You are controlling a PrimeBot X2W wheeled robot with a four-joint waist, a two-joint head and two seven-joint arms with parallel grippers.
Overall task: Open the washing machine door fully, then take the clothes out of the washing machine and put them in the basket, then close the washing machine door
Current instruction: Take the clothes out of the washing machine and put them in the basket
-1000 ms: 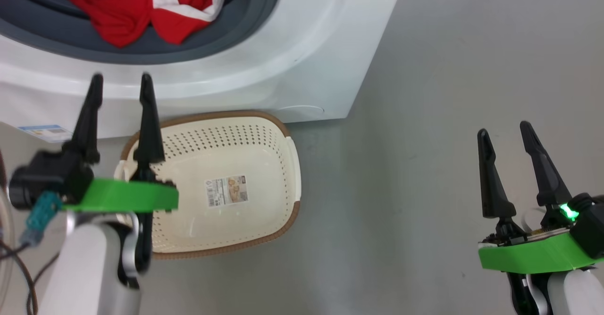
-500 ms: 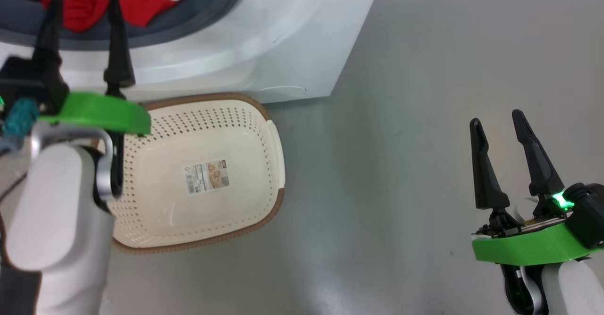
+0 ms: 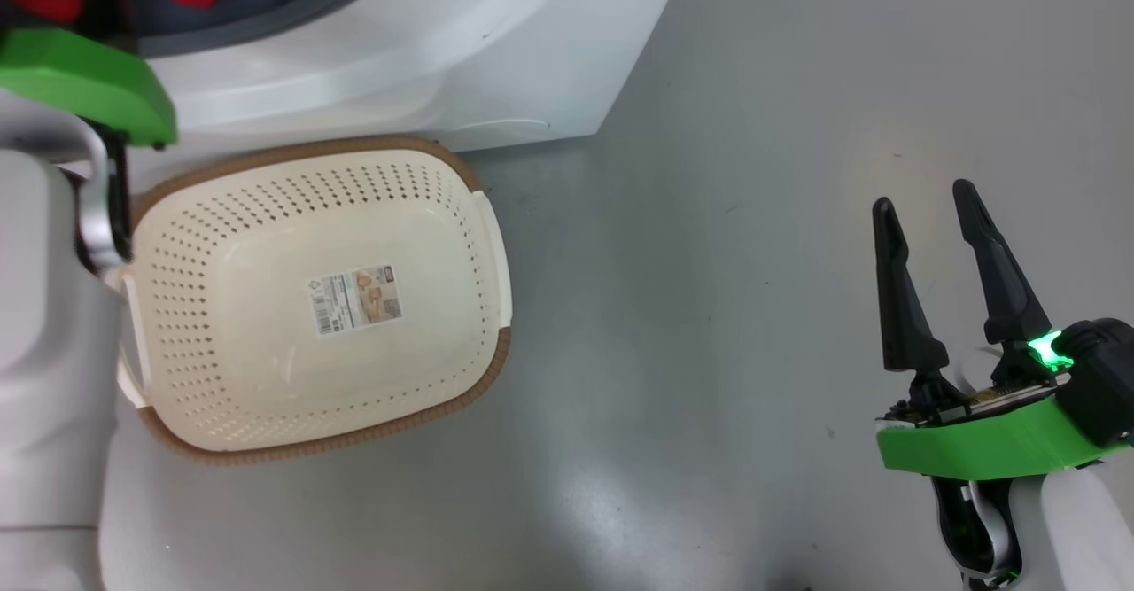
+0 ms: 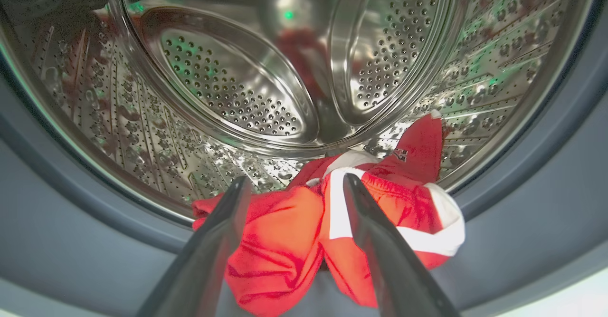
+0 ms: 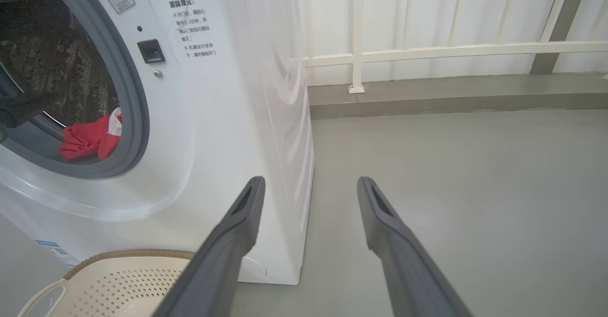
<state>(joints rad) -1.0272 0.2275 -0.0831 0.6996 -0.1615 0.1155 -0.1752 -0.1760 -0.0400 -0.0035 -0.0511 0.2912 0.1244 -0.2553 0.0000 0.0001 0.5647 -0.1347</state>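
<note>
The white washing machine stands with its drum mouth uncovered; its door is out of view. Red clothes with white stripes lie on the front lip of the steel drum and droop over the grey gasket. My left gripper is open at the drum mouth, its fingers straddling the top of the clothes. The cream basket sits on the floor in front of the machine, holding nothing but its sticker. My right gripper hangs open over the bare floor to the right, holding nothing.
Grey floor stretches to the right of the machine. In the right wrist view a white railed wall and a low kerb close off the back. My pale left forearm covers the basket's left side.
The head camera has shifted, sliding the machine and basket up and left. My left gripper has moved forward from before the machine's lower panel to the drum mouth. The right gripper barely moved.
</note>
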